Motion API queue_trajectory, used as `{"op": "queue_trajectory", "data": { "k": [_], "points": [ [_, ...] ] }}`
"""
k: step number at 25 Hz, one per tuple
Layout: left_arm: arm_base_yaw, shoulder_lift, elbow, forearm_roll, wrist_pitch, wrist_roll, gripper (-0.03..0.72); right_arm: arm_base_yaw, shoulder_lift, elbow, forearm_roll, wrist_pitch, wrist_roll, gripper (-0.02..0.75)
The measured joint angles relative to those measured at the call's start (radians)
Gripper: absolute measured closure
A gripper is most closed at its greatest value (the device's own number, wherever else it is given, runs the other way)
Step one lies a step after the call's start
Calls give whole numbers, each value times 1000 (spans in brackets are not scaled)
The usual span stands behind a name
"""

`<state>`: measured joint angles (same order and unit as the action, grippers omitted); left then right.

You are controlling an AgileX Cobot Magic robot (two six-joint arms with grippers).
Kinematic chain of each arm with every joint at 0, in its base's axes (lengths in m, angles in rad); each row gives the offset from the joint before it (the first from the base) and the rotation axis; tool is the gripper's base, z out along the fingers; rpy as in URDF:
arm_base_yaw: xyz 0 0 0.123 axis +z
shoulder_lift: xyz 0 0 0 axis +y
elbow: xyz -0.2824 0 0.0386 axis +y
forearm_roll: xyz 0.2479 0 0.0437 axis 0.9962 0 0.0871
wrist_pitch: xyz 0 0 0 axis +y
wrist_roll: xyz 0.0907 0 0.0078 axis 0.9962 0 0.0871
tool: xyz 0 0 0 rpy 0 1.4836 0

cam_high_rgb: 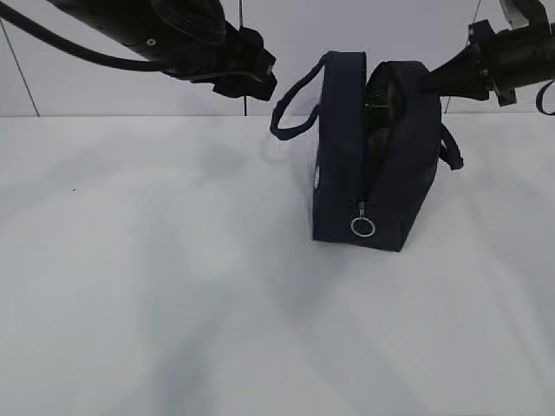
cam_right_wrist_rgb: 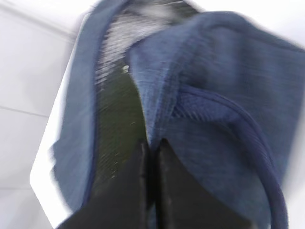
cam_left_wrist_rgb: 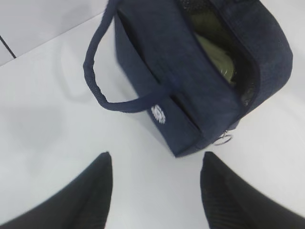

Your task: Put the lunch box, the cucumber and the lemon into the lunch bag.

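The dark navy lunch bag [cam_high_rgb: 386, 173] stands upright mid-table with its top zip open. In the left wrist view the bag [cam_left_wrist_rgb: 152, 57] shows the pale green lid of the lunch box [cam_left_wrist_rgb: 214, 51] inside. The cucumber and the lemon are hidden. My left gripper [cam_high_rgb: 253, 82] is open and empty, up in the air to the left of the bag; in its wrist view the left gripper [cam_left_wrist_rgb: 157, 160] hangs over bare table. My right gripper [cam_high_rgb: 427, 85] is shut on the fabric edge of the bag's right-hand side, seen close in its wrist view [cam_right_wrist_rgb: 151, 144].
The bag's left loop handle [cam_high_rgb: 290, 108] sticks out towards my left gripper. The metal ring pull [cam_high_rgb: 362, 227] hangs at the bag's front end. The white table [cam_high_rgb: 156, 286] stretches to a pale wall behind.
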<state>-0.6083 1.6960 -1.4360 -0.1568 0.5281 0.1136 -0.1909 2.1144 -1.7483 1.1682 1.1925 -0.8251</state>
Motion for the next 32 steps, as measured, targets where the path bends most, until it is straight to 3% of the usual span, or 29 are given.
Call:
{"op": "queue_trajectory", "data": {
  "k": [8,24,28,32],
  "points": [
    [0,0,0,0,8,0,264,98,-28,-4,-122,1,49,737],
    [0,0,0,0,39,0,264,102,-40,-4,-223,2,169,729],
    [0,0,0,0,43,0,264,102,-42,-15,-213,7,180,616],
    [0,0,0,0,45,0,264,100,-46,-53,-196,12,184,408]
  ]
}}
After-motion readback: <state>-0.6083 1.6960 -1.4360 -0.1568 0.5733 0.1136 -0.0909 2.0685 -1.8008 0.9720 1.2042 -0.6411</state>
